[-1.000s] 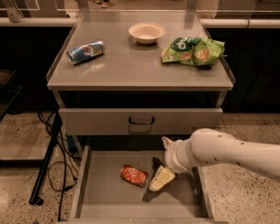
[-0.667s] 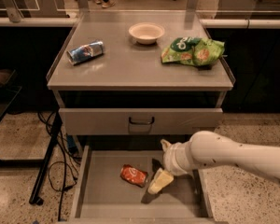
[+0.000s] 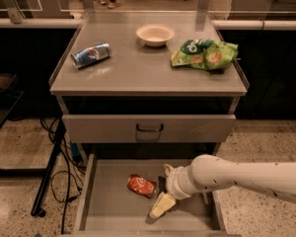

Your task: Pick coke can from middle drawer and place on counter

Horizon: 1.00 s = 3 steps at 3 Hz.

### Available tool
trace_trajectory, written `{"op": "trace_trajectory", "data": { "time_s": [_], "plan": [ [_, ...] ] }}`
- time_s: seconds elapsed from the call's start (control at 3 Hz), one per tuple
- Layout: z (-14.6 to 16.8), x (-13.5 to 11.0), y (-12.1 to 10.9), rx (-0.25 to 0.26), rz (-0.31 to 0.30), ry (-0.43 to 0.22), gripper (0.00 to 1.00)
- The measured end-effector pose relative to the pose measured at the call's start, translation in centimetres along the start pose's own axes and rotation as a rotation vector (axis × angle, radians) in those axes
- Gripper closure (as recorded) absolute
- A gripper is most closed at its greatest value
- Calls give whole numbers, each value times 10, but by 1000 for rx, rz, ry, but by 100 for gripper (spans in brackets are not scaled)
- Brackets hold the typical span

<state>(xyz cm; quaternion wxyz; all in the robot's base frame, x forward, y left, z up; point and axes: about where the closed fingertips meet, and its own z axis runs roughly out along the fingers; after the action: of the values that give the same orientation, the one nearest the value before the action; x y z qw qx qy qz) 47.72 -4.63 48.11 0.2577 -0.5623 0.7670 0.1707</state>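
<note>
The coke can (image 3: 141, 185), red-orange and dented, lies on its side on the floor of the open middle drawer (image 3: 111, 209), left of centre. My gripper (image 3: 163, 187) is down inside the drawer just right of the can, at the end of the white arm that reaches in from the right. Its cream fingers (image 3: 162, 205) stand apart, one nearer the front and one nearer the back, and hold nothing. The can is beside the gripper, not between the fingers. The counter (image 3: 143, 70) is the grey cabinet top above.
On the counter lie a blue-and-silver can (image 3: 91, 55) at the left, a white bowl (image 3: 155, 34) at the back and a green chip bag (image 3: 204, 54) at the right. A shut drawer front with a dark handle (image 3: 149, 128) overhangs the open drawer. Cables and a stand leg (image 3: 49, 177) lie left.
My gripper has moved down and a little left, closer to the coke can. The can has not moved.
</note>
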Motion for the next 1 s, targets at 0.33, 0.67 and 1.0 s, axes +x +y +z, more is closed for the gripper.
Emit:
{"op": "trace_trajectory", "data": {
  "time_s": [0.33, 0.67, 1.0],
  "plan": [
    [55, 4, -6, -15, 34, -62, 0],
    [57, 4, -5, -19, 35, -63, 0],
    [68, 6, -6, -30, 44, -62, 0]
  ]
}}
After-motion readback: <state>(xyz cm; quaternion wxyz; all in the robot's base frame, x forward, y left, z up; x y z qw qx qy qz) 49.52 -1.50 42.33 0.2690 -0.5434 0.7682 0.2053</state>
